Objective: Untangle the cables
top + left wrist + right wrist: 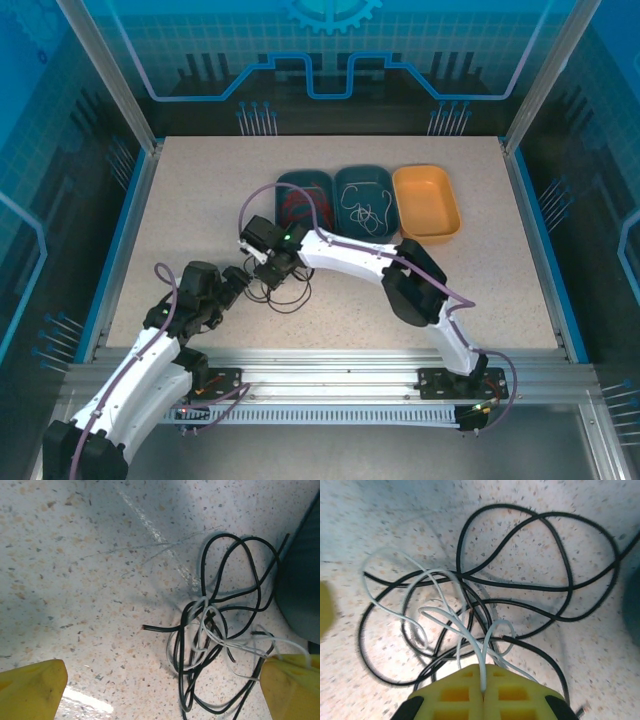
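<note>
My right pincer (483,674) is pressed together on a white cable (436,571), which rises from a tangle with a black cable (530,586) looped on the table (190,200). My left pincer (160,692) stands wide apart just left of that tangle, holding nothing. Along the far side of the table are three trays in a row. The left tray (285,180) holds red cables (297,207), the middle tray (345,178) holds white cables (368,212), and the orange tray (425,215) is on the right.

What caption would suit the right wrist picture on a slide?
Right gripper shut on the white cable, tangled with a black cable on the speckled table.
</note>
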